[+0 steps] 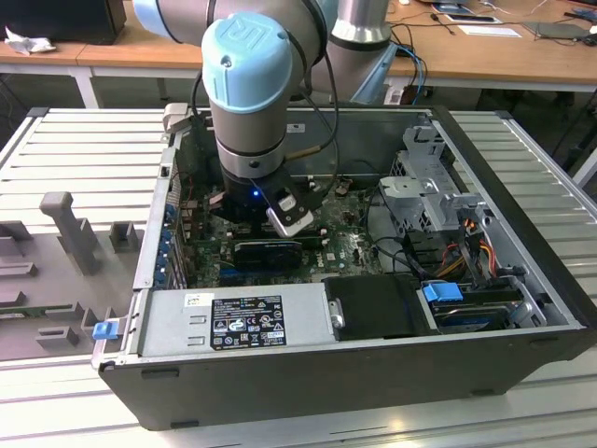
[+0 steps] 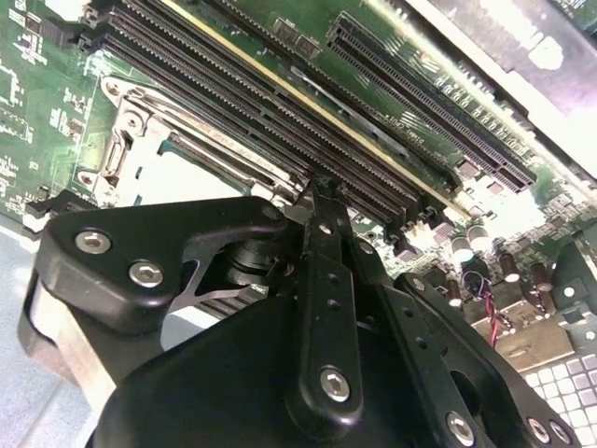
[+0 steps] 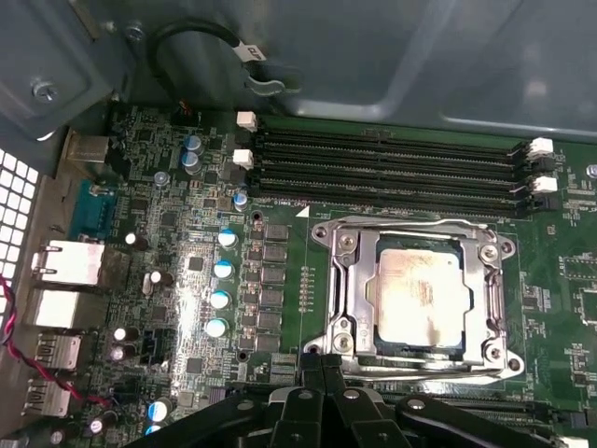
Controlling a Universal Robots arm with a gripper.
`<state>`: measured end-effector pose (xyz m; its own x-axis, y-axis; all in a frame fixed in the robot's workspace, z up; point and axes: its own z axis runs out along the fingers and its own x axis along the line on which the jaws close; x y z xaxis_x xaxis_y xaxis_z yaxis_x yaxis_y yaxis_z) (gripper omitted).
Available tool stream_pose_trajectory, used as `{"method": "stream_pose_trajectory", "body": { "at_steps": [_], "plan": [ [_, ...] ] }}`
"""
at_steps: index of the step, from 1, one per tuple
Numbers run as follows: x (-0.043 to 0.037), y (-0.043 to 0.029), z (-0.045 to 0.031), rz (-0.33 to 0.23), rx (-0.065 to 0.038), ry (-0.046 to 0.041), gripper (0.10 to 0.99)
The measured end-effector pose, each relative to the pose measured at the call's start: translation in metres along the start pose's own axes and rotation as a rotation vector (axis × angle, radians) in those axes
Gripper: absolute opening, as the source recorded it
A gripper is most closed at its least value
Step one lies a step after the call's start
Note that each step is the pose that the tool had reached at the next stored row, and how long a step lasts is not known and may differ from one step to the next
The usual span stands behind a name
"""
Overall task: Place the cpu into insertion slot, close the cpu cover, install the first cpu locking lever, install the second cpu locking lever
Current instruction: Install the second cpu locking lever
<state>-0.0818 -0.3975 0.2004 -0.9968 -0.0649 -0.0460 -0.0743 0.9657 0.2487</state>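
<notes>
Exterior view: open computer case on a ribbed table, arm reaching down inside over the green motherboard. First wrist view: cpu cover closed flat over the insertion slot, cpu seated in its window, apparently ready for the levers. Gripper just beside the socket's edge, fingers pressed together, holding nothing, seemingly poised to push.
</notes>
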Motion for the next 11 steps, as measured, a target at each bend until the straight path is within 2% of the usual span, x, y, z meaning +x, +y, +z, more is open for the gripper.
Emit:
{"method": "stream_pose_trajectory", "body": {
  "at_steps": [5,11],
  "plan": [
    [0.0001,-0.0006,0.0027,0.001,-0.031,-0.0025,0.106],
    [0.0004,-0.0015,0.0064,0.001,-0.034,-0.0024,0.106]
  ]
}}
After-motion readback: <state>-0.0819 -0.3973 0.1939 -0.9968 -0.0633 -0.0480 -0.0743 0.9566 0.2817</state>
